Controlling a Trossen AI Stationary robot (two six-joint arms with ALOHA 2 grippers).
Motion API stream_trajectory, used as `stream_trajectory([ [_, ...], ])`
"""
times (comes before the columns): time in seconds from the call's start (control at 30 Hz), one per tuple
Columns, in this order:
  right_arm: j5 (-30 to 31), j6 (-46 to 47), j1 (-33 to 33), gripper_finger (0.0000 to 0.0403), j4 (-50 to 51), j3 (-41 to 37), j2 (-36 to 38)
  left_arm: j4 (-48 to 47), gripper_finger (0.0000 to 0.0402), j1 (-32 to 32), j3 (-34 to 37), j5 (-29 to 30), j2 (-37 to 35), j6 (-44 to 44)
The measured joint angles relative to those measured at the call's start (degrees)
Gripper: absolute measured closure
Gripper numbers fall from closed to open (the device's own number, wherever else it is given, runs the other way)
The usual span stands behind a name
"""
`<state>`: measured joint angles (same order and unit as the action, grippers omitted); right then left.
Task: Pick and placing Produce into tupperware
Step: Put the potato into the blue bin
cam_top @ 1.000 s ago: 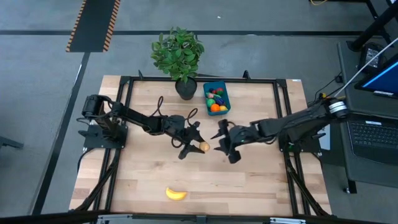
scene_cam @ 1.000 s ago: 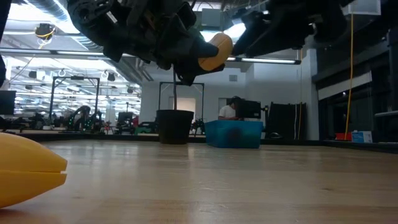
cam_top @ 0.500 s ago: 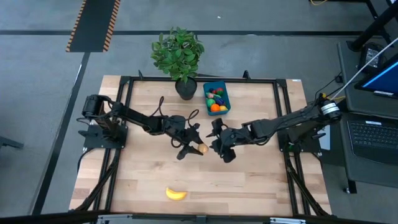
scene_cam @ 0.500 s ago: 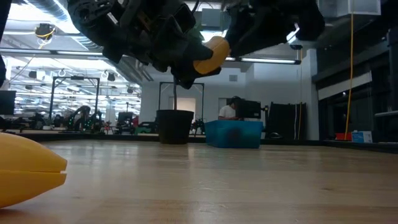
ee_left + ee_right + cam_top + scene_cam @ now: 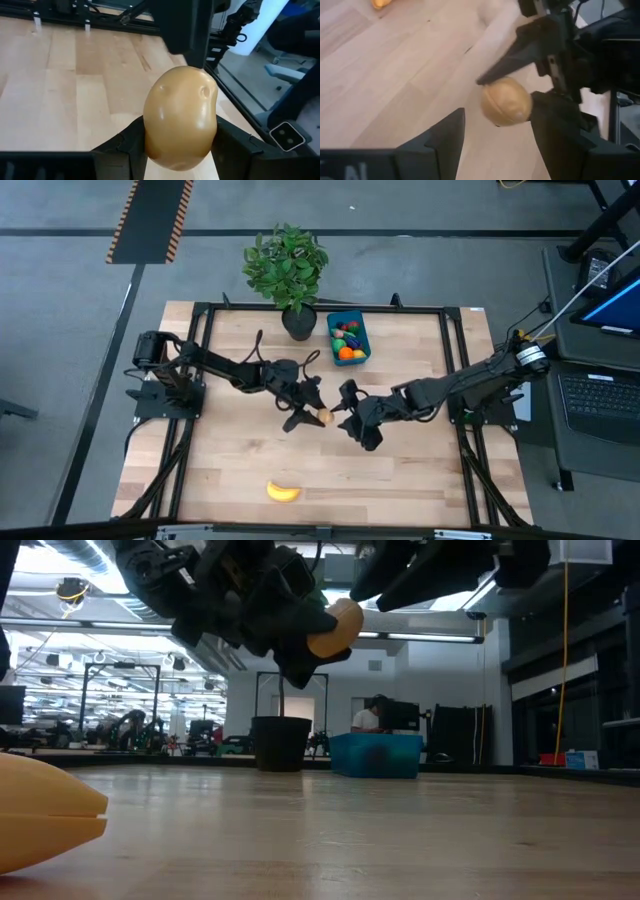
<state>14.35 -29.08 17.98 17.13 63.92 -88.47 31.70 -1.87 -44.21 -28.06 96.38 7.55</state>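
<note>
High view: potato (image 5: 325,417) in left claw (image 5: 312,412).

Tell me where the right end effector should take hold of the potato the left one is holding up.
Probably the free end of the potato, the rounded part sticking out past the left end effector. Its fingers already pinch the flanks, so the right end effector, open and facing it, should come straight in with fingers crossing that grip, clear of the left fingers.
</note>
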Motion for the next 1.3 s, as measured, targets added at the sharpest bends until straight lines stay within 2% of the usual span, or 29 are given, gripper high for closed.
stream_trajectory([
  [0.3,-2.4,-3.1,-0.2,0.0176,-3.5,0.0,-0.5,0.0,0.0234,0.0,0.0,-0.4,0.0,1.3],
  [0.6,-1.3,-7.1,-0.2,0.0176,-6.0,0.0,-4.2,-0.3,0.0234,0.1,0.0,-2.1,0.1,1.4],
  [1.3,-3.5,-7.4,-2.4,0.0176,-9.2,0.0,-5.7,1.3,0.0234,0.2,0.0,-5.8,0.1,1.4],
])
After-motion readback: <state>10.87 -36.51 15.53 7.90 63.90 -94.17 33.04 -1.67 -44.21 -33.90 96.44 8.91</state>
